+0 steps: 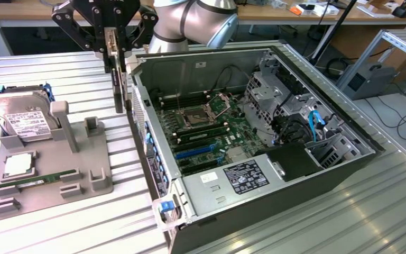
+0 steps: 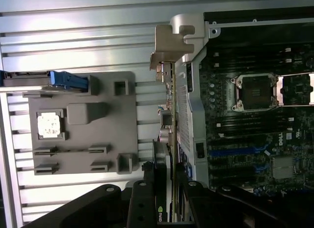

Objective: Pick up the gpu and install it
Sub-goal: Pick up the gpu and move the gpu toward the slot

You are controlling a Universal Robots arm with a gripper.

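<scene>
From my station, the pick-up half of the job looks done and the install half not yet begun. The black linkage gripper (image 1: 116,57) has its jaws drawn in partway and clamped on the two flat faces of the gpu (image 1: 120,92), a thin dark circuit card that hangs on edge, long side level. In the wrist view I look straight down on the card (image 2: 169,115) and its silvery metal end bracket (image 2: 171,41).

The card is outside the open grey-and-black computer case (image 1: 182,69), just beside the case's perforated rear wall (image 2: 194,115), on the side that faces the grey moulded parts holder (image 1: 83,159). It appears lifted clear of that holder, and I can't see it touching the case wall.

Inside the case, the green motherboard (image 1: 203,127) lies exposed, and the blue expansion slot (image 1: 194,152) on it is empty; I judge that is where the card belongs. The card has not crossed over the case wall, so alignment and seating are all left to do.

On the holder, away from the case, the silver boxy hard drive with a white label (image 1: 23,119), the square silvery processor chip (image 1: 18,165) and the narrow green memory stick (image 1: 30,183) sit in their places, untouched.
</scene>
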